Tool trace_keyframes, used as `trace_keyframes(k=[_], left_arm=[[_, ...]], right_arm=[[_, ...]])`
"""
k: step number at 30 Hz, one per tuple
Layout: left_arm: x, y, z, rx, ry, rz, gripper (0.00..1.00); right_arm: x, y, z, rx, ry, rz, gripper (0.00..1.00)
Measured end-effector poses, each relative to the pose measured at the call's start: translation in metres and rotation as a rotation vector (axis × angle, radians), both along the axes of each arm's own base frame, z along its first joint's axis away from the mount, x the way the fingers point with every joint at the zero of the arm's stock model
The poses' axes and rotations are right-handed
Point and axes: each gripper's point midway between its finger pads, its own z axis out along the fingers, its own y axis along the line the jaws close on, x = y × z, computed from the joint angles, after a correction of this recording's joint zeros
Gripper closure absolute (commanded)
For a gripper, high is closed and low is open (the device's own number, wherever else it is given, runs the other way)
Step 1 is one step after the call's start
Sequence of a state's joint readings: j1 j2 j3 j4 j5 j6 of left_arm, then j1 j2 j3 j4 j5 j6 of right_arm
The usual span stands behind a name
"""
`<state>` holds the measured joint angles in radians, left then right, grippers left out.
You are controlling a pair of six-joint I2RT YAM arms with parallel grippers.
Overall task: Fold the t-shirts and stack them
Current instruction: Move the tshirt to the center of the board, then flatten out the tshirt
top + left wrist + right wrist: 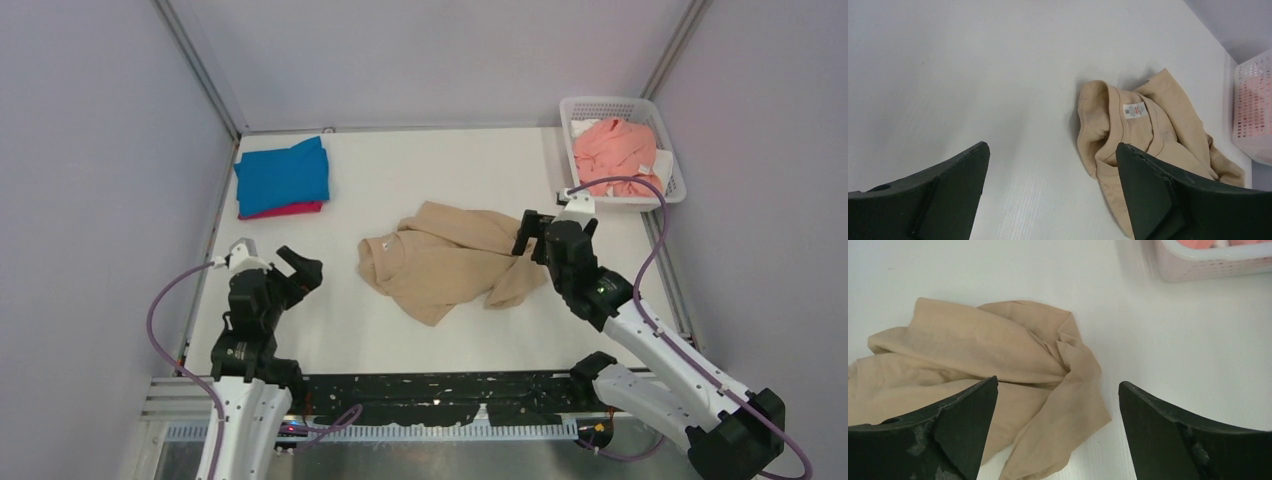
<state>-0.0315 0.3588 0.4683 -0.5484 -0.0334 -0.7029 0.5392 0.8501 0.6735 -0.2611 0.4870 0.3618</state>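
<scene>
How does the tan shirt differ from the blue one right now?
Colour: the tan shirt is beige, the blue shirt bright blue. State: the tan shirt is crumpled and unfolded; the blue shirt is folded into a neat rectangle. Place: the tan shirt lies alone mid-table; the blue shirt sits on a red shirt at the far left corner. Both are plain cloth shirts on the white table.
</scene>
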Motion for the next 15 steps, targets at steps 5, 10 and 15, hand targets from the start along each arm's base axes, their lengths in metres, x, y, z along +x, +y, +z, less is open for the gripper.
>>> trace_keyframes(k=[5, 10, 15], left_arm=[[0.009, -0.013, -0.041, -0.053, 0.090, -0.047, 0.01], [0.019, -0.031, -0.072, -0.106, 0.221, -0.129, 0.01], [0.009, -0.079, -0.090, -0.141, 0.317, -0.311, 0.01]], right_arm=[[-0.004, -0.008, -0.007, -0.019, 0.039, -0.041, 0.05], [-0.015, 0.026, -0.013, -0.005, 0.070, 0.099, 0.05], [-0.026, 0.047, -0.048, 0.021, 0.155, 0.136, 0.05]])
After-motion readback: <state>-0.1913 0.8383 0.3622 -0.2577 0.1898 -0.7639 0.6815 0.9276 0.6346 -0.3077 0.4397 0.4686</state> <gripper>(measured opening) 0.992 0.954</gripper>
